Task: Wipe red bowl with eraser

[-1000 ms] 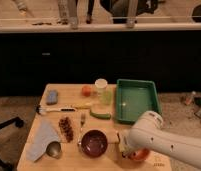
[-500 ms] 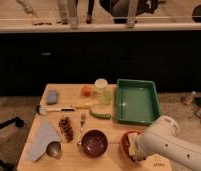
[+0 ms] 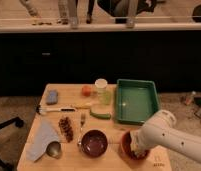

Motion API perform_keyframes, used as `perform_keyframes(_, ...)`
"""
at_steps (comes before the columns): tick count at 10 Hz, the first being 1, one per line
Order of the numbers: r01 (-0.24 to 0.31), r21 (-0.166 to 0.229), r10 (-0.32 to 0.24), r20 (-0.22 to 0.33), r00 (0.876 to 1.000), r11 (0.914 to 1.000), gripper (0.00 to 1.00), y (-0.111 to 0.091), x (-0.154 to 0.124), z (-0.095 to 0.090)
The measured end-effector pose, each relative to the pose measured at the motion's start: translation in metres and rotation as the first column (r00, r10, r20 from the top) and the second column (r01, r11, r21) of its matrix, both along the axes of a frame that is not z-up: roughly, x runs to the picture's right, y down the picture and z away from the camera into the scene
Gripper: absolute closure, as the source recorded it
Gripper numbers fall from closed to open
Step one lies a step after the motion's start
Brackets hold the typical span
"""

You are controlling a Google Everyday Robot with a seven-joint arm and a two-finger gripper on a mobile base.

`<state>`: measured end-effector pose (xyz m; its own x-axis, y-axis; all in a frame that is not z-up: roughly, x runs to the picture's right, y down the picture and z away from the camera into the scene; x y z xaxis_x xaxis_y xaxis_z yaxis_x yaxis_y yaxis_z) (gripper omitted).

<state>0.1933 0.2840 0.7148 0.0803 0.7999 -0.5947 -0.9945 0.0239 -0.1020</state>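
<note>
The red bowl (image 3: 127,143) stands on the wooden table (image 3: 114,160) near its front right corner. Only its left part shows. My white arm reaches in from the right and covers the rest. My gripper (image 3: 137,149) is just above the bowl, at its right side. The eraser is hidden; I cannot see it in the gripper or on the table.
A dark maroon bowl (image 3: 94,143) sits just left of the red bowl. A green tray (image 3: 137,101) is behind it. A cup (image 3: 101,90), an orange fruit (image 3: 86,90), a blue-grey pad (image 3: 52,96), a brush (image 3: 56,109), a fork (image 3: 82,120) and a grey cloth (image 3: 41,138) lie further left.
My arm has shifted to the right over the bowl, so the bowl's left rim now shows. The other things have not moved.
</note>
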Motion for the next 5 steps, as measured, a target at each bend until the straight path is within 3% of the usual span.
perform_keyframes(2,0.013,0.005,-0.013,0.013,1.000,0.9999,1.00,-0.006,-0.007,0.001)
perform_keyframes(5,0.016,0.035,-0.017,0.030,0.999,0.9993,1.00,-0.006,-0.014,-0.020)
